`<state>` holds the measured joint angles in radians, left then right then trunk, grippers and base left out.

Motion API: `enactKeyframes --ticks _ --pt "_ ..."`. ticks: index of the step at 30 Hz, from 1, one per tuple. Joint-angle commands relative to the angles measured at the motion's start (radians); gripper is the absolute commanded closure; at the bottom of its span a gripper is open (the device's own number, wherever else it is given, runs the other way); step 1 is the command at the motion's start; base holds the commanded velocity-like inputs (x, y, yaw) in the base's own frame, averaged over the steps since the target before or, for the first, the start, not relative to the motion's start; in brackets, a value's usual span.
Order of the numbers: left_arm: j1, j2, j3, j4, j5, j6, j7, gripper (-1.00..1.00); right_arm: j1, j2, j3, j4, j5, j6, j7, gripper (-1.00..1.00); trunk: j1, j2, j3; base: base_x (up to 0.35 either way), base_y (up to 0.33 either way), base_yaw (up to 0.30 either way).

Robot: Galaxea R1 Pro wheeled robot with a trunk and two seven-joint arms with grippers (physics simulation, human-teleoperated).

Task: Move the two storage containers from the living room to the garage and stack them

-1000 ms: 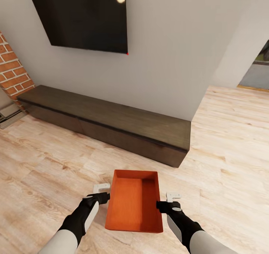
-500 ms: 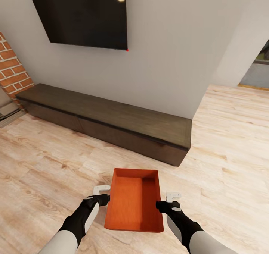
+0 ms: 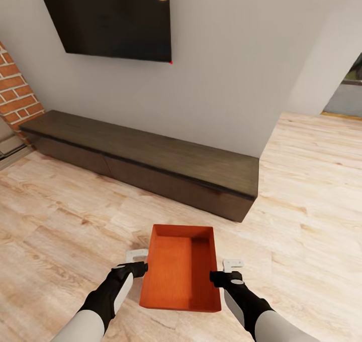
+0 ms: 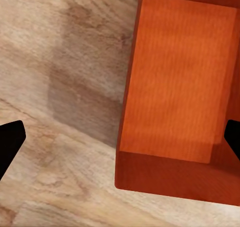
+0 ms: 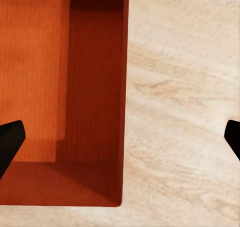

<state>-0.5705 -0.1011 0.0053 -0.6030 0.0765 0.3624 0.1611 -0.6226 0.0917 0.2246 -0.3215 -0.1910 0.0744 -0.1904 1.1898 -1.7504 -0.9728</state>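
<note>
While I lower my hands toward the orange-red storage container (image 3: 181, 267) in the living room, my left hand (image 3: 137, 261) is over its left wall and my right hand (image 3: 227, 270) over its right wall; both spread wide, 1 finger inside the rim and 1 outside. It rests on the wood-plank floor (image 3: 60, 221). Ahead, the low dark TV cabinet (image 3: 151, 161) edge runs below the black TV (image 3: 110, 18); open floor extends right toward a doorway (image 3: 347, 93).
</note>
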Motion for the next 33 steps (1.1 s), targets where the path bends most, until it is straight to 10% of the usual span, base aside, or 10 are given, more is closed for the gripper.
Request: enactKeyframes --ticks 1,33 --pt "0.0 0.0 0.001 -0.002 0.008 0.005 0.005 -1.0 0.0 0.0 0.009 -0.002 -0.008 0.007 -0.007 -1.0 0.004 -0.008 -0.004 0.0 0.0 0.0" --pt "0.001 0.009 -0.021 0.005 -0.07 0.005 0.005 -1.0 0.0 -0.004 0.01 -0.013 -0.004 0.006 -0.006 -1.0 0.031 -0.056 -0.026 0.0 0.0 0.0"
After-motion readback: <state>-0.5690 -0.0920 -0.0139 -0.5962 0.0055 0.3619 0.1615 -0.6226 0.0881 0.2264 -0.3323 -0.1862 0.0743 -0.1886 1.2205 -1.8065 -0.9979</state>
